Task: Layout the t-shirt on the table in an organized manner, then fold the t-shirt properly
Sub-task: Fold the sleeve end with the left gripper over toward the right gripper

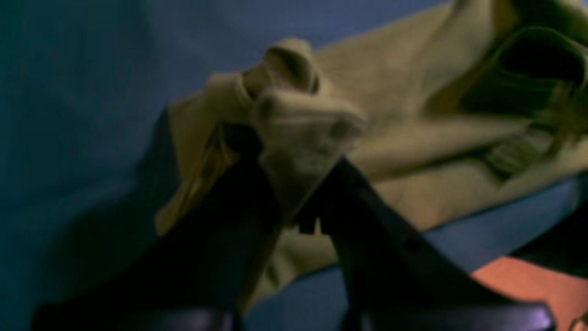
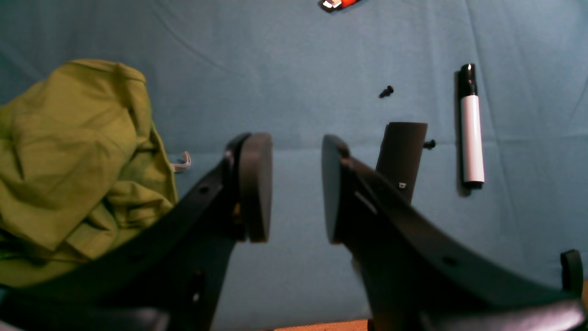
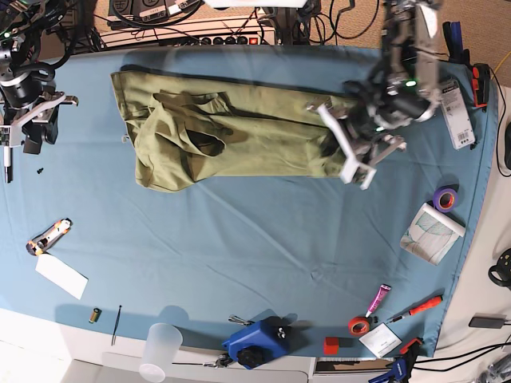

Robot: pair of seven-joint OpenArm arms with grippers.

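Pinching the shirt (image 3: 231, 132) at its right end on the far worktop (image 3: 239, 239), the left end effector (image 1: 298, 184) should pull outward evenly; the right end effector (image 2: 294, 184) hangs released, far left.

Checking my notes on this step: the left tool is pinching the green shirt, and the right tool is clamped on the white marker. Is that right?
One thing is wrong. The right tool holds nothing: in the right wrist view its jaws stand apart over bare table, and the white marker lies loose beside it. The left tool does pinch the green shirt.
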